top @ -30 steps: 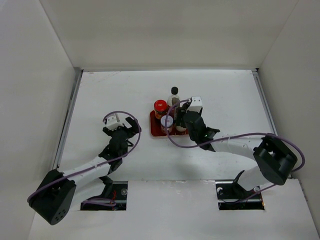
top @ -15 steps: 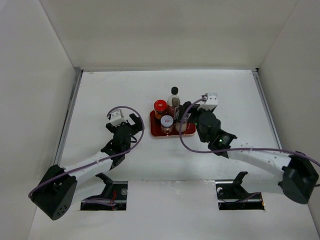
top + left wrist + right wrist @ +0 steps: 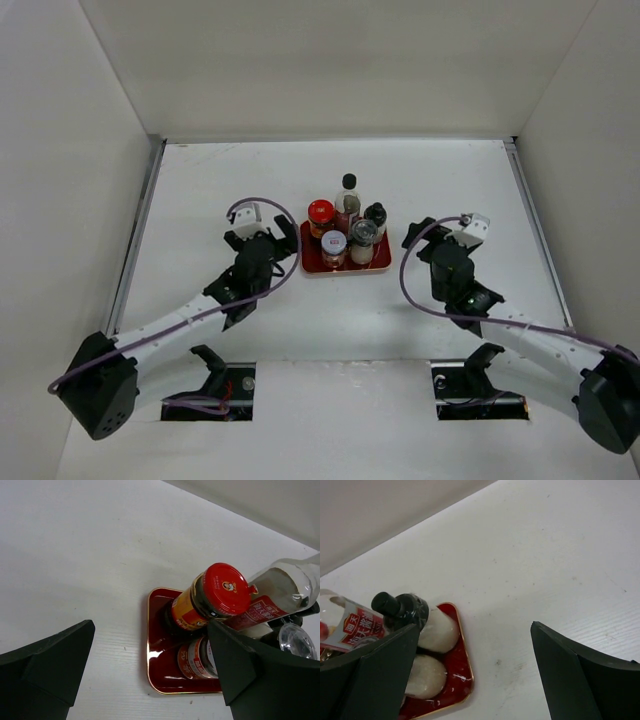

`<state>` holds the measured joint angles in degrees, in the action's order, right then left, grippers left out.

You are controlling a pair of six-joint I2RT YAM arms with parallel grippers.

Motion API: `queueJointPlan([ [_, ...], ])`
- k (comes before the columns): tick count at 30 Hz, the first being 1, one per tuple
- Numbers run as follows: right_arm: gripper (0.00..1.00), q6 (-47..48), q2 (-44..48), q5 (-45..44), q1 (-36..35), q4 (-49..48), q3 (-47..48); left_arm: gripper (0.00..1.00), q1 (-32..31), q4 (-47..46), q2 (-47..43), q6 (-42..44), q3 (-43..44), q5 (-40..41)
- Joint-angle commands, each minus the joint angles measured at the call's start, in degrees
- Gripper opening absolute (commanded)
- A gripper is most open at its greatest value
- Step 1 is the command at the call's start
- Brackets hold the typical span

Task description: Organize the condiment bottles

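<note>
Scene: white bench (image 3: pixel 200 180), red tray (image 3: pixel 308 256) with a gold rim around mid bench, between the two arms
Tall bottle (image 3: pixel 348 205): black cap, red-and-white label, upright at far edge of tray
Red-lidded jar (image 3: pixel 321 211): far-left corner of tray, just left of tall bottle
Small black-capped bottle (image 3: pixel 376 214): pale body, far-right corner of tray, just right of tall bottle
Silver-lidded jar (image 3: pixel 333 243): near-left part of tray, red-and-white label, just near of red-lidded jar
Clear-lidded jar (image 3: pixel 363 233): near-right part of tray, beside silver-lidded jar
Grouping: all five containers upright on tray, packed close; cannot tell which touch
Left end effector (image 3: pixel 151 624): released, fingers spread wide, nothing between them, just left of tray, pointing at it
Right end effector (image 3: pixel 475 625): released, fingers wide apart, empty, right of tray with bare bench between, clear of the bottles
Contact: neither end effector touches tray or containers
</note>
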<state>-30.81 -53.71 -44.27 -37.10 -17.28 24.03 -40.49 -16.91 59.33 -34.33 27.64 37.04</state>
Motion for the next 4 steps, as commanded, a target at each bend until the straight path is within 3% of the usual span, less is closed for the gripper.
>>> queueJointPlan([
  [1,1.0,-3.6,-0.4,0.4,0.7,-0.6,-0.5,1.0,-0.8,1.8,0.4,0.1,3.4,0.4],
  [4,1.0,-3.7,-3.4,0.6,0.4,-2.0,-0.6,1.0,-0.9,2.6,1.0,0.0,3.7,1.6],
])
